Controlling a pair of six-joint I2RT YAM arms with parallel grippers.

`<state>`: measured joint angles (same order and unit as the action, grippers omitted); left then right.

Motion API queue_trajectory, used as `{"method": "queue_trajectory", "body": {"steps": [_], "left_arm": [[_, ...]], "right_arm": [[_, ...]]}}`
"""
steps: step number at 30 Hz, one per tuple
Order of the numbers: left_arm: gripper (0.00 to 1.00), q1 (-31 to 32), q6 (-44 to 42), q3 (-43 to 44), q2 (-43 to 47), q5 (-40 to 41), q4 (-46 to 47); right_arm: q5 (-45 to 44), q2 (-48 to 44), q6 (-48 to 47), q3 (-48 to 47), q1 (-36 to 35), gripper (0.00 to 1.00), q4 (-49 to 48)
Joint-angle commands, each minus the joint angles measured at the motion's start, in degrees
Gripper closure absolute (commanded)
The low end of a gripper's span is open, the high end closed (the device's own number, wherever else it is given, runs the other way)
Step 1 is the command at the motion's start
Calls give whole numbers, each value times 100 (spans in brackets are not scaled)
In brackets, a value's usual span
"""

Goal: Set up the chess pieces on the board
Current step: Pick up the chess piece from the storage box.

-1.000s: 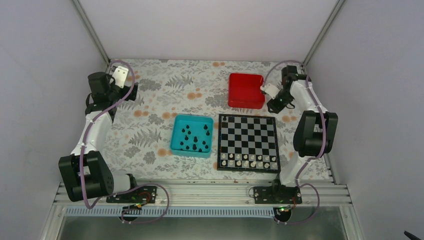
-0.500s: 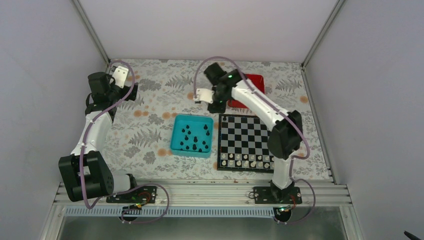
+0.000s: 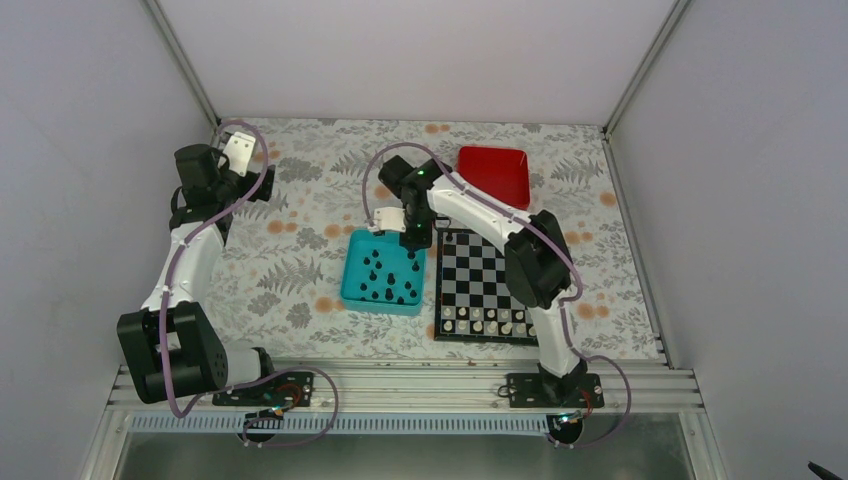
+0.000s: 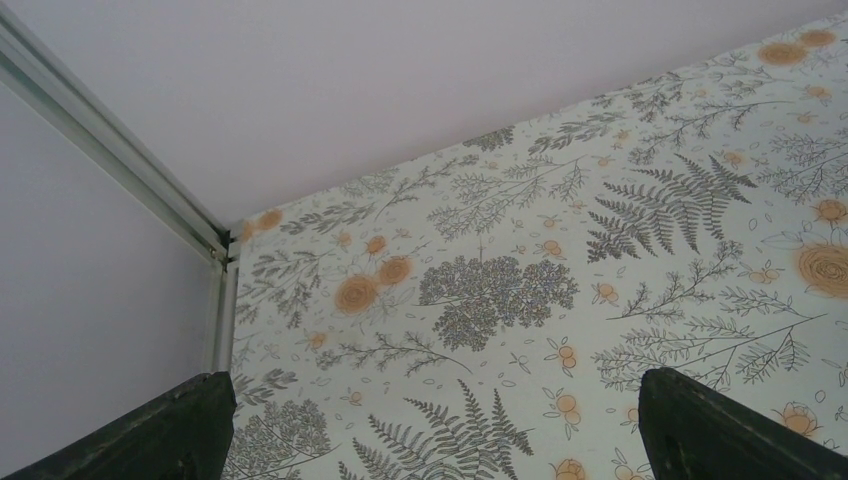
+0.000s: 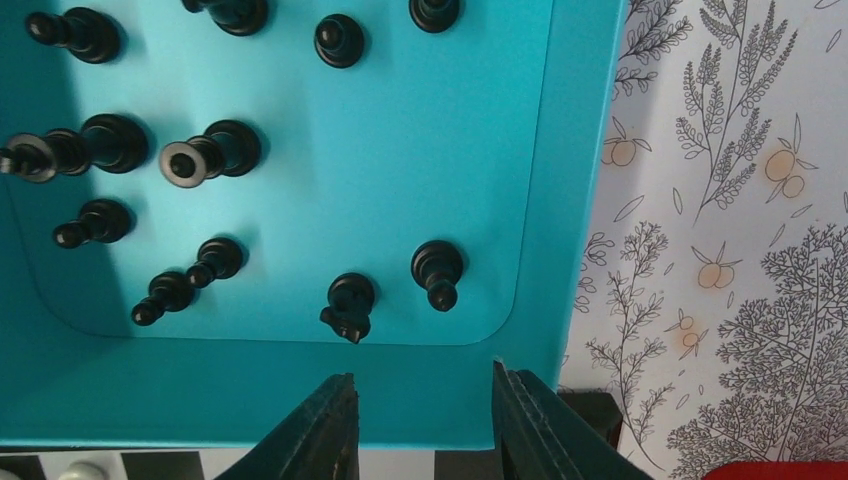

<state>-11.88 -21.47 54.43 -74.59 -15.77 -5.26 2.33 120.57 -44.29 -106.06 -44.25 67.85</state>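
Observation:
Several black chess pieces (image 3: 388, 276) stand and lie in a teal tray (image 3: 352, 290) left of the board (image 3: 500, 270). Pale pieces (image 3: 497, 322) line the board's near rows. My right gripper (image 3: 413, 240) hangs over the tray's far right corner, beside the board's far left corner. In the right wrist view the right gripper (image 5: 425, 380) is open and empty above the tray wall (image 5: 300, 395), with black pieces (image 5: 350, 300) just ahead of the fingertips (image 5: 342, 392). My left gripper (image 3: 262, 182) is at the far left back, open and empty over the tablecloth (image 4: 432, 378).
An empty red tray (image 3: 495, 172) sits behind the board. A floral cloth (image 3: 300, 270) covers the table. Walls close the left, back and right sides. A strip of the board (image 5: 440, 466) shows under the right fingers.
My right arm has swung from the red tray at the back right leftward to the teal tray's far right corner. The left arm has not moved.

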Motion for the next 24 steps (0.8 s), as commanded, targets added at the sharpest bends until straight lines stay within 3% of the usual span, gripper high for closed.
{"method": "queue_trajectory", "body": {"steps": [1, 17, 24], "left_arm": [[0, -45, 82, 41, 134, -101, 43], [0, -78, 100, 33, 157, -162, 22], [0, -95, 100, 32, 155, -174, 25]], "right_arm": [[-115, 185, 121, 40, -49, 63, -199], [-208, 736, 148, -70, -49, 65, -435], [-211, 854, 157, -125, -44, 78, -436]]}}
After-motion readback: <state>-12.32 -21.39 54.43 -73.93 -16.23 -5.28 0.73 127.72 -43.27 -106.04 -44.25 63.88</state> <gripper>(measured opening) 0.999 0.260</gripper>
